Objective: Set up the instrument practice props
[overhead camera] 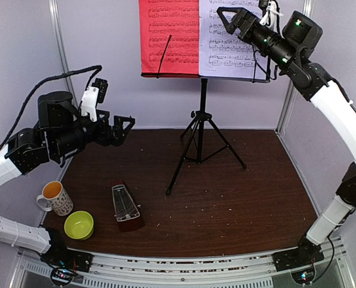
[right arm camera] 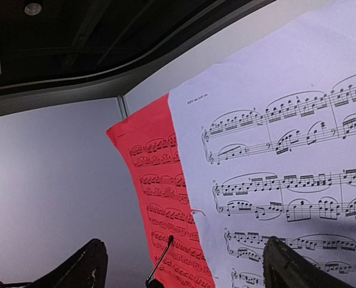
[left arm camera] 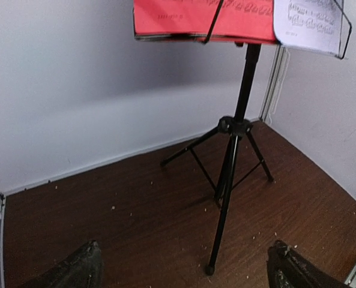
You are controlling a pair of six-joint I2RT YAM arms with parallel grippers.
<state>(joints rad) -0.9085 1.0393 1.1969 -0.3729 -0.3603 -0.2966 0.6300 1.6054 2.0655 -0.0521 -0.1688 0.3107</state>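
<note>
The black tripod music stand [overhead camera: 200, 129] stands at the back centre, with the red sheet [overhead camera: 167, 36] on the left of its desk and the white sheet [overhead camera: 229, 39] on the right. Thin black page-holder arms lie over the sheets. The dark-wood metronome [overhead camera: 126, 207] stands on the table front left. My right gripper [overhead camera: 221, 15] is open and empty, raised just in front of the white sheet [right arm camera: 298, 156], beside the red sheet [right arm camera: 159, 198]. My left gripper [overhead camera: 127, 127] is open and empty, in the air left of the stand [left arm camera: 232, 174].
A patterned white mug [overhead camera: 55, 198] and a yellow-green bowl [overhead camera: 79, 225] stand front left near the metronome. Grey walls close in the table on the back and sides. The stand's three legs spread over the table's middle.
</note>
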